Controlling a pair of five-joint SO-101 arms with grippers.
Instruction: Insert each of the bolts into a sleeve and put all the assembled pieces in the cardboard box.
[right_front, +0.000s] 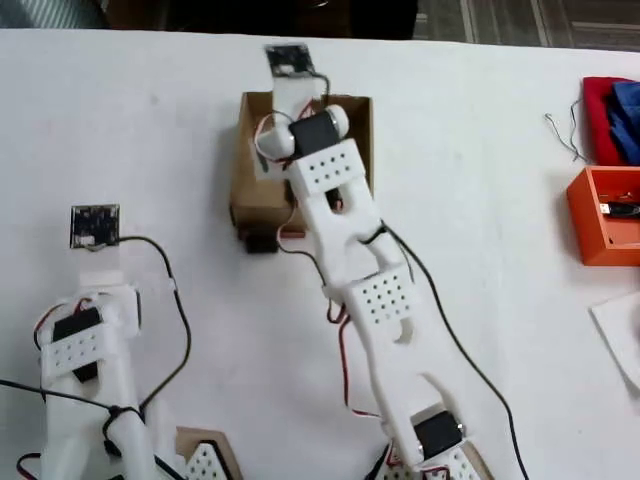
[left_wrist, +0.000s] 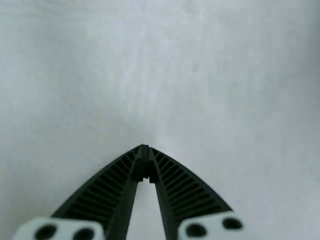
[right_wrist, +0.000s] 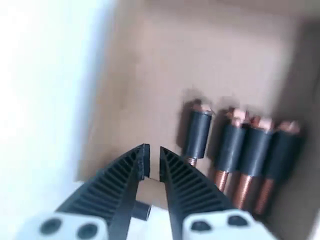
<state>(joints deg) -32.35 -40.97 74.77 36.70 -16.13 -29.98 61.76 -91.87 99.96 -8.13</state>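
Starting at the right gripper (right_wrist: 152, 162), we note that its jaws are nearly parallel with only a narrow gap between the tips, and nothing sits in that gap. The tips hang over the inside of the cardboard box (right_wrist: 200, 60), close to one wall and its rim.

Four assembled pieces (right_wrist: 255, 150) lie on the box floor past the tips, side by side and roughly parallel. Three of them touch one another against a side wall. The fourth lies just beside them, slightly apart. Each piece is a black sleeve (right_wrist: 197, 132) with a copper-coloured bolt (right_wrist: 243, 187) through it. Copper shows at both ends, and the threaded shank protrudes from one. The right gripper touches none of the pieces.

In the high view we read the table (right_front: 480, 200) as a dial. The cardboard box stands at about 12 o'clock from centre. The right arm (right_front: 385, 300) runs from the 5 o'clock edge to the box and covers most of its opening.

We find the left gripper (left_wrist: 144, 152) fully closed, tip against tip, holding nothing, over the white table surface. The left arm (right_front: 85, 350) sits at 8 o'clock, well apart from the cardboard box.

An orange box (right_front: 590, 215) stands at the 3 o'clock edge, with a red cloth (right_front: 598, 115) near it at 2 o'clock.
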